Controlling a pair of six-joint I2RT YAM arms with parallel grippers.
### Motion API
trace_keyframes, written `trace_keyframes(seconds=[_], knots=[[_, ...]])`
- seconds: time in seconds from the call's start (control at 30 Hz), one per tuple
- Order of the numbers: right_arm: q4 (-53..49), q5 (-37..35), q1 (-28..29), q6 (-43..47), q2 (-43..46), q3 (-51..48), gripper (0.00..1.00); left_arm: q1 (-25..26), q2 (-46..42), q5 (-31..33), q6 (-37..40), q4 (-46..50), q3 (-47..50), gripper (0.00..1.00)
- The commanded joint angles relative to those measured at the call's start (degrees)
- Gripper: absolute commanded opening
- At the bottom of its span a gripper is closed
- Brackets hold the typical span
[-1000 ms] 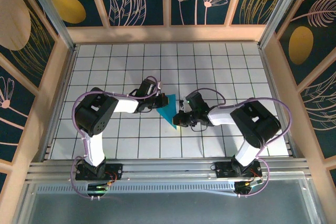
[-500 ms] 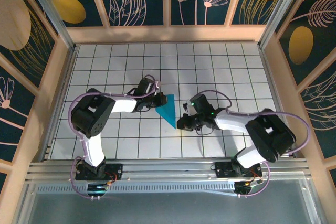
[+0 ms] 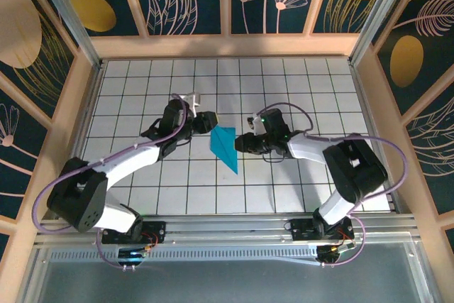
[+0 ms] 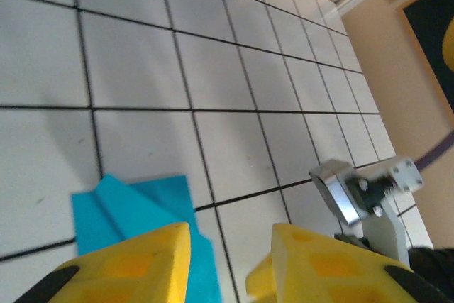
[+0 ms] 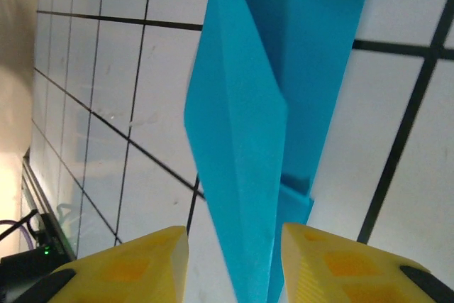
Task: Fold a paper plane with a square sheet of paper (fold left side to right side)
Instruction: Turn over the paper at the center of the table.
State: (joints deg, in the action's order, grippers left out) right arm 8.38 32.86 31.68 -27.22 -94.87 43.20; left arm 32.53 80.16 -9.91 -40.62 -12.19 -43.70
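Note:
The turquoise paper plane point(image 3: 225, 148) lies flat on the white tiled table point(image 3: 298, 90) as a slim dart, its point toward the near edge. My left gripper point(image 3: 209, 121) stands open just beyond the dart's far left corner. In the left wrist view its yellow fingers point(image 4: 128, 267) are apart over the paper's corner point(image 4: 142, 204). My right gripper point(image 3: 240, 141) is open beside the dart's right edge. In the right wrist view the folded paper point(image 5: 277, 104) runs down between the spread yellow fingers point(image 5: 135, 264), one layer slightly raised.
Wooden walls point(image 3: 227, 46) and metal rails point(image 3: 213, 228) enclose the tiled table. The right arm's metal wrist part point(image 4: 369, 193) shows close by in the left wrist view. Purple cables point(image 3: 369, 140) loop off both arms.
The left arm has stretched out and its gripper has come off the paper toward the far left. The right gripper has moved farther up along the dart's right edge. The paper looks about as wide as before.

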Motion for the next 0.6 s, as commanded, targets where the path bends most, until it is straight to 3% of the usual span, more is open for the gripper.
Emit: trace_keyframes(seconds=[0.0, 0.2, 0.33, 0.57], knots=[[3.0, 0.1, 0.0, 2.7, -4.1, 3.3, 0.4, -0.3, -3.4, 4.3, -2.4, 1.8, 4.7, 0.37], [4.9, 1.3, 0.0, 2.7, -9.3, 6.3, 0.39, -0.3, -7.1, 6.1, -2.7, 3.4, 7.7, 0.38], [6.1, 3.0, 0.0, 2.4, -10.9, 6.9, 0.33, -0.3, -7.5, 6.9, -1.8, 4.9, 7.2, 0.39], [5.0, 3.0, -1.8, 3.4, -7.3, 6.9, 0.05, -0.4, -9.1, 6.7, -3.3, 4.2, 6.8, 0.46]])
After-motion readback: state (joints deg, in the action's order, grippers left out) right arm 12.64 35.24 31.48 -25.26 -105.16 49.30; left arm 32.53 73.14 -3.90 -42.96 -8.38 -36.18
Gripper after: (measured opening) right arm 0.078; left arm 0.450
